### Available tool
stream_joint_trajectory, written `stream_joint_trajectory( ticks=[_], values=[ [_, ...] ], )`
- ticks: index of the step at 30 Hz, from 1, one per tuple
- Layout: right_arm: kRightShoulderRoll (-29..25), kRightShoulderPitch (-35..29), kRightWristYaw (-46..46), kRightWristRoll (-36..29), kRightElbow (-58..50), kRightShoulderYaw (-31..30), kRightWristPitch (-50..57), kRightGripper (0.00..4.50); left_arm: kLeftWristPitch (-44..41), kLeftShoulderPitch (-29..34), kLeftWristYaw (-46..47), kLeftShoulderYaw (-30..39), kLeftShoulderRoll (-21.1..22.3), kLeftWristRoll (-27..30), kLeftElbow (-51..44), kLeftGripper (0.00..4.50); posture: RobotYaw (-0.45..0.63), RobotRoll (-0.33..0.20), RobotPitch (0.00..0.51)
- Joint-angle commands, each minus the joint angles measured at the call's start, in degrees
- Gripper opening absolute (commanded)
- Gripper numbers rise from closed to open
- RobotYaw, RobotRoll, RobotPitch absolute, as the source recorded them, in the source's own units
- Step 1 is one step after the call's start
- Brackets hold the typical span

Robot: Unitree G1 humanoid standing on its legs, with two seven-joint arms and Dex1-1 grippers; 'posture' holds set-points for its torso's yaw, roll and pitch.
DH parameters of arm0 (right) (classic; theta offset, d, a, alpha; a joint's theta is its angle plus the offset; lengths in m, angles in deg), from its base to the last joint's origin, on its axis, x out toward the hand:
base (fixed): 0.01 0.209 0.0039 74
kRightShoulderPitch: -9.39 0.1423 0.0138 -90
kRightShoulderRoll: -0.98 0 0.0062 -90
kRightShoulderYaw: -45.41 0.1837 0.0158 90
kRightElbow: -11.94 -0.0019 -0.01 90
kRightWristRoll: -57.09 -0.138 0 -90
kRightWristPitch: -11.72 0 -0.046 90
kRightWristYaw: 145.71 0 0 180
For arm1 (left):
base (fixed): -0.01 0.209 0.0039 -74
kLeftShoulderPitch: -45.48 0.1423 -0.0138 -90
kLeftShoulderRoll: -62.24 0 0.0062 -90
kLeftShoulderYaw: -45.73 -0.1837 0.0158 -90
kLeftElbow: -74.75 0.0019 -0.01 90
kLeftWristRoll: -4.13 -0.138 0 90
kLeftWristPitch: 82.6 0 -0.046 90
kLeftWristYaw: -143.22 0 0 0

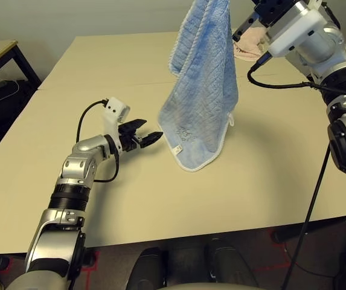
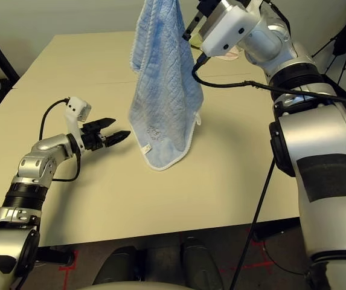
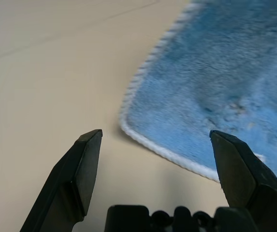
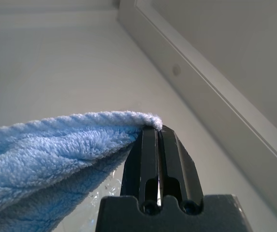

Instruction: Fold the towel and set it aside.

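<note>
We hold our right end effector (image 4: pixel 158 129) raised high above the desk (image 1: pixel 100 90), its forearm reaching up and across from the right side, the wrist bent so the fingers point up and toward our left. Its two black fingers are pressed together and clenched on the top corner of the towel (image 1: pixel 201 90), the white stitched edge pinched right at the fingertips. The light blue towel hangs straight down from this end effector in loose vertical folds, and its lowest white-edged corner touches the desk well below the grip. A small dark embroidered mark (image 1: pixel 185 134) sits on the lower part of the cloth, near a tiny tag at the hem.

Our left end effector (image 1: pixel 144 138) is low, just above the desk, at the end of a bent arm that rises from the near left edge, with the forearm angled forward and the wrist turned toward our right. Its fingers (image 3: pixel 82 164) are spread wide apart and grasp nothing. They point nearly level at the towel's lower edge, which lies just ahead of the fingertips without touching them.

A pink cloth (image 1: pixel 249 43) lies on the desk beyond our right end effector, partly hidden behind its wrist housing
</note>
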Motion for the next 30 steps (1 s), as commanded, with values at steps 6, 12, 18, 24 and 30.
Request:
stream_joint_trajectory(
  ticks=[6,12,18,24,30],
  values=[
    [-2.0,2.94,-9.06,-4.82,-3.79,-0.23,-5.17,0.04,1.65,-3.68,-3.43,-0.11,-3.28,0.85,4.25,4.5,-0.02,0.0,0.0],
    [-1.27,1.61,-12.3,-5.14,-3.28,-1.13,-5.7,0.04,0.56,-5.25,-5.89,-0.08,-4.83,1.34,5.4,4.5,-0.01,0.0,0.002],
    [-0.26,0.58,-14.5,-4.37,-2.74,-1.87,-6.33,0.04,1.98,-7.51,-5.75,-0.14,-5.51,0.12,8.95,4.5,0.0,0.0,0.007],
    [-0.5,0.43,-13.82,0.12,-3.21,-3.09,-8.71,0.04,2.88,-8.96,-5.82,-0.19,-5.92,-0.29,11.09,4.5,0.0,0.0,0.008],
    [-2.36,1.69,-8.16,6.3,-2.98,-1.46,-6.33,0.04,3.05,-8.75,-6.05,-0.2,-5.6,-0.36,11.48,4.5,0.01,0.0,0.009]
  ],
)
